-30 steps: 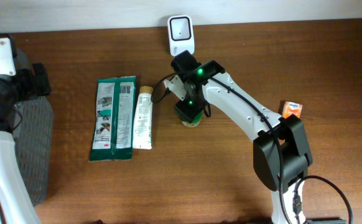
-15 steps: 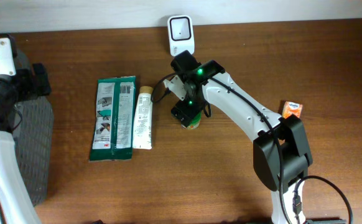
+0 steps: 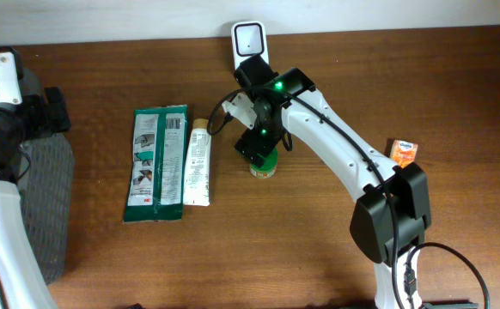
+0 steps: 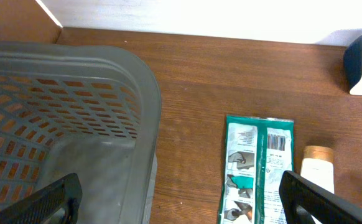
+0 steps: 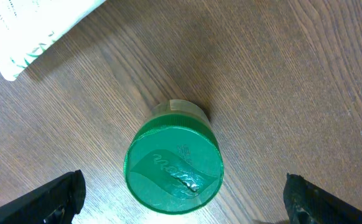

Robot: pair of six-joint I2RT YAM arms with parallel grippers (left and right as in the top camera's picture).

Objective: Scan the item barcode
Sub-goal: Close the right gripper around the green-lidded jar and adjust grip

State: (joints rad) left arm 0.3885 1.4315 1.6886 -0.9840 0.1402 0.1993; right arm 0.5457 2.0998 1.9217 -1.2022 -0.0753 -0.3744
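Jar [image 5: 173,163], just released, stands directly below my right gripper [image 5: 182,186]; jaws spread wide, empty; its scan is probably finished.

Small jar [image 3: 264,166], round green lid with raised script on top, pale tan body showing just under the lid. Stands upright on the desk [image 3: 190,257], lid up, standing free, about mid-desk. Side label can't be made out. Barcode scanner [image 3: 249,45]: white upright unit, pale square window with a dark frame, at the back edge of the desk. It sits roughly straight behind the jar, and the two are apart.
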